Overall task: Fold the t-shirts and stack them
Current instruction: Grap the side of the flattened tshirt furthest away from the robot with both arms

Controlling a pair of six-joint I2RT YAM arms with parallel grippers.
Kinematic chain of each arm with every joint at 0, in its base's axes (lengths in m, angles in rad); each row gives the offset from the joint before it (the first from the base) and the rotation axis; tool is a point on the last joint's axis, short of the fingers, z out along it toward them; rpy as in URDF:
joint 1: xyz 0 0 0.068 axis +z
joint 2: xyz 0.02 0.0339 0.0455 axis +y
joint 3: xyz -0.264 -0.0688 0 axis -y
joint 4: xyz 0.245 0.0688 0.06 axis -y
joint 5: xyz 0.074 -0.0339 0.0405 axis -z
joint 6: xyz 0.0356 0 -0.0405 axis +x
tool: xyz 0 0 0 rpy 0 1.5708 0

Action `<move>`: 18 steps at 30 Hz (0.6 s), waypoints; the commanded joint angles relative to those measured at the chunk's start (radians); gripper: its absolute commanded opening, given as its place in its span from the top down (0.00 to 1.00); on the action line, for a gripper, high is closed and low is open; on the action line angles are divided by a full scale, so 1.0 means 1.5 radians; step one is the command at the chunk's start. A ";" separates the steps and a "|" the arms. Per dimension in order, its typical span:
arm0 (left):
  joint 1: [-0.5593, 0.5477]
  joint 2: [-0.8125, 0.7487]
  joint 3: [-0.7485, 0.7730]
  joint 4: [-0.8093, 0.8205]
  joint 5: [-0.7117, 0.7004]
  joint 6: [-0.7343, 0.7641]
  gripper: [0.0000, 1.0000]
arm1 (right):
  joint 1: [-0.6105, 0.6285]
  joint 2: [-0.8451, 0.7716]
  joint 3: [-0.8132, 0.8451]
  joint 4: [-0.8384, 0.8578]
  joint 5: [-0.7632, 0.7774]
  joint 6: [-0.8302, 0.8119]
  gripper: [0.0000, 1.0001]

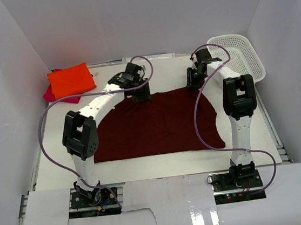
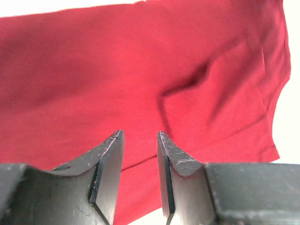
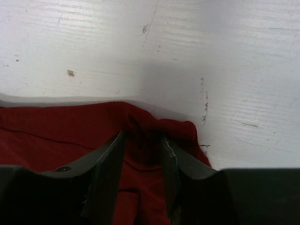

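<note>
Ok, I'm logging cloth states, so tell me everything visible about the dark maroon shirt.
The dark maroon shirt is soft, plain cloth spread mostly flat on the white table, between both arms. Its near edge lies straight; its far-right corner is bunched between the right gripper fingers. The left gripper is moving well above it, jaws apart.

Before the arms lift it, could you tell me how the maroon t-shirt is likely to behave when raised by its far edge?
The maroon t-shirt will probably drape limply: it lies flat, with soft creases. It likely bunches where pinched, as at the right gripper. It looks thin, so probably light.
</note>
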 commanded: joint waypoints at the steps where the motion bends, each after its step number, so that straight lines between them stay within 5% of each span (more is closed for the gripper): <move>1: 0.069 -0.110 0.004 -0.029 0.040 0.023 0.55 | 0.000 -0.036 -0.006 0.011 0.014 -0.004 0.57; 18: 0.069 -0.117 -0.099 0.071 0.137 0.061 0.55 | -0.012 -0.042 0.030 0.089 0.017 -0.033 0.54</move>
